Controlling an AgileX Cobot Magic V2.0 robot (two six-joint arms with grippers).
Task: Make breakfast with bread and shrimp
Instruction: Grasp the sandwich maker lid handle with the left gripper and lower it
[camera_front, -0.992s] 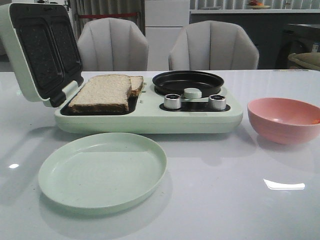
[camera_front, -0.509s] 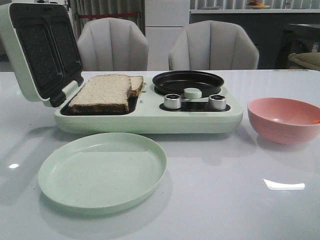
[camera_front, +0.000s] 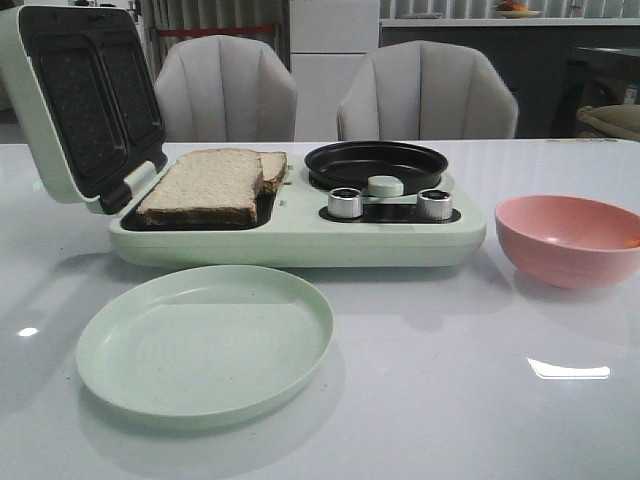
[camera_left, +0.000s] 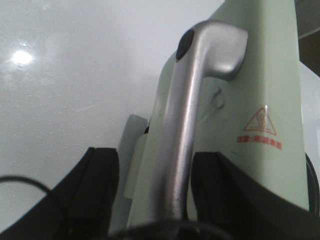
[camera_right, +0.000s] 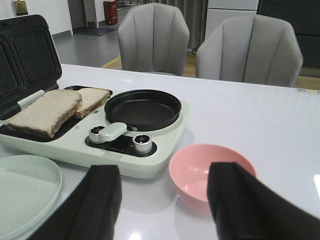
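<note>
With the left jaws (camera_left: 150, 200) straddling the lid handle (camera_left: 192, 115) and the right jaws (camera_right: 162, 205) open, a slipped handle could slam the lid onto the bread (camera_front: 205, 185).

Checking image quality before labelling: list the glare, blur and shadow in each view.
Front view: bright glare streak on the table, soft shadow under the plate. Left wrist view: silver handle close and blurred, glare spot on the table. Right wrist view: left gripper's absent; right gripper fingers dark, blurred.
</note>
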